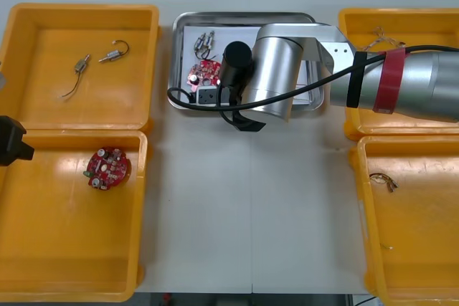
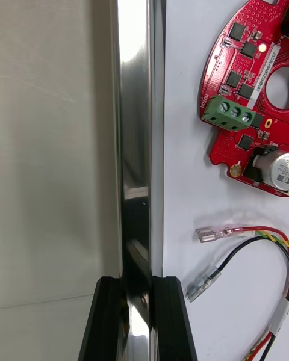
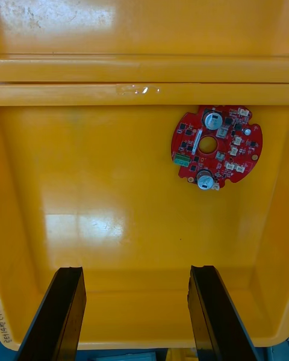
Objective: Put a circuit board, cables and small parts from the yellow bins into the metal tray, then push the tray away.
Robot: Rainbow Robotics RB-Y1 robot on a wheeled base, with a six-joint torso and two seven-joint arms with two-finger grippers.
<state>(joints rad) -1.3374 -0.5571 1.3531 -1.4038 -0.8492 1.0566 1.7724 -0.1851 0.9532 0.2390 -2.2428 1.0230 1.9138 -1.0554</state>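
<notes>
Right end effector (image 2: 137, 283) is clamped on the near rim of the metal tray (image 2: 135, 126), one black finger outside the rim and one inside. The tray sits at the far middle of the table (image 1: 215, 213), between the yellow bins. Inside it, just beyond the grip, lie a round red circuit board (image 2: 247, 96), a red and yellow cable (image 2: 265, 231), a black cable (image 2: 241, 253) and small metal parts (image 1: 204, 43).

The tray looks stiff, thin and slick, so it should slide easily. The rim is the sensible hold. Its loose, light contents could shift if it is shoved sharply. The bins stand close on both sides, so a skewed push could catch one.

Left end effector (image 3: 135, 271) hangs, fingers apart, over a near left bin (image 3: 120, 186) holding another circuit board (image 3: 217, 147).
</notes>
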